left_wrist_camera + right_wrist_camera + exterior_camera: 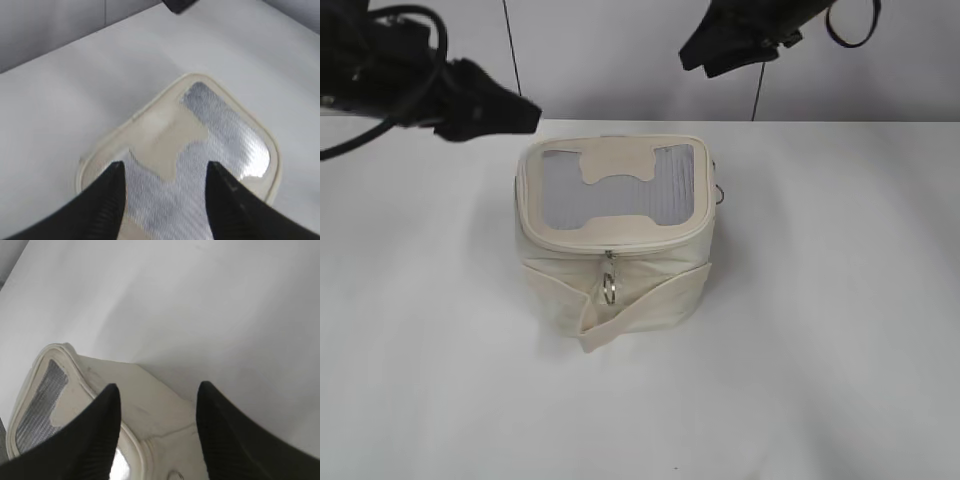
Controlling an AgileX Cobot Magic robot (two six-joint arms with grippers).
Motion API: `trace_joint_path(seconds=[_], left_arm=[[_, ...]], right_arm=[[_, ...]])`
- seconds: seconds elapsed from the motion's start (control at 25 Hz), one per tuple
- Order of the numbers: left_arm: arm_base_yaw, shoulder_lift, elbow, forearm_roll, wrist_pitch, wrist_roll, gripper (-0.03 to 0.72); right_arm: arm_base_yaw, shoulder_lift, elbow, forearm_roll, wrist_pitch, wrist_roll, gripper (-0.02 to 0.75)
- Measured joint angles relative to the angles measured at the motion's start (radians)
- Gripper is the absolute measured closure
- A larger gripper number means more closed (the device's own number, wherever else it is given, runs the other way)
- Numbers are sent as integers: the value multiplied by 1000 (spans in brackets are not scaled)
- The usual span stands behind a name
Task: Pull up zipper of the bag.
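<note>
The cream-white boxy bag (612, 272) stands in the middle of the white table, with a grey mesh top and a cream bone-shaped patch (618, 176). The zipper (610, 251) runs round its top rim; a silver pull with a round ring (609, 288) hangs down the front face. A second ring shows at the bag's right side (719, 194). My left gripper (162, 167) is open and empty above the mesh top (220, 135). My right gripper (157, 390) is open and empty above the bag's side wall (150, 390). Both grippers hover at the back in the exterior view.
The wide cream strap (640, 308) wraps the bag's lower front and sticks out at the front. The white table (820, 350) spreads all round the bag. A pale wall with dark vertical seams stands behind the table.
</note>
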Motion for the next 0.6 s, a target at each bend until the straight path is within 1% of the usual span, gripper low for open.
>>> trace_joint_path(seconds=[0.08, 0.16, 0.32, 0.4, 0.48, 0.52, 0.6], left_arm=[[2, 83, -117, 5, 57, 0, 295], [1, 187, -238, 14, 112, -2, 295], [1, 380, -489, 52, 226, -17, 295], [-3, 456, -604, 92, 285, -25, 293], [-22, 518, -694, 159, 329, -44, 293], [-35, 548, -737, 184, 350, -54, 293], [-61, 603, -803, 225, 387, -78, 293]], right_arm=[[-31, -43, 97, 4, -1, -25, 342], [-59, -109, 238, 17, -32, -67, 342], [-98, -298, 612, 80, -233, -226, 342], [-108, -388, 804, 135, -349, -349, 342], [-113, -453, 952, 218, -437, -479, 342], [-114, -472, 1017, 263, -479, -552, 342], [-115, -483, 1106, 374, -501, -668, 342]])
